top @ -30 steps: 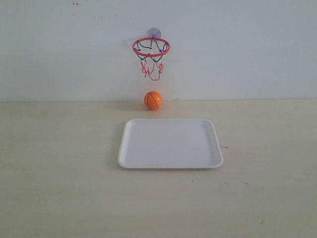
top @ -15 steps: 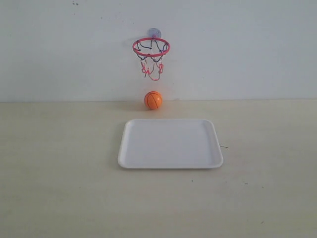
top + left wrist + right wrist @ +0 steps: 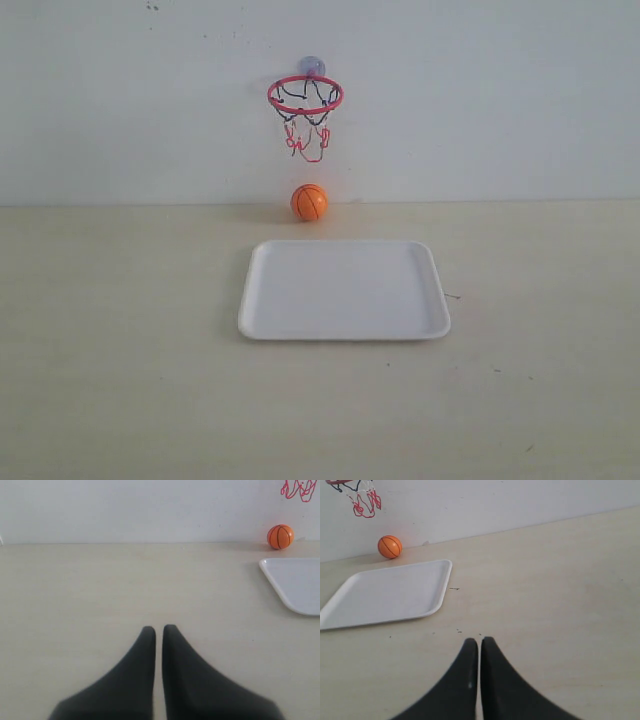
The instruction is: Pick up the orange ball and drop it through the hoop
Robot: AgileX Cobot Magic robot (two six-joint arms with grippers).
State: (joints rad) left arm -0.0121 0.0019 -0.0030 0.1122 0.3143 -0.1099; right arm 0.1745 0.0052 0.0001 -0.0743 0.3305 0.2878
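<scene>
The orange ball [image 3: 309,202] rests on the table against the back wall, right under the hoop [image 3: 305,95], whose red ring and net hang from a suction cup on the wall. The ball also shows in the left wrist view [image 3: 280,536] and the right wrist view [image 3: 389,546], far from both grippers. Part of the net [image 3: 362,502] reaches into the right wrist view. My left gripper [image 3: 159,629] is shut and empty over bare table. My right gripper [image 3: 479,641] is shut and empty too. Neither arm appears in the exterior view.
A white tray [image 3: 344,288] lies flat in front of the ball, with nothing on it; its edge shows in both wrist views [image 3: 295,582] [image 3: 385,594]. The white wall [image 3: 480,100] closes off the back of the table.
</scene>
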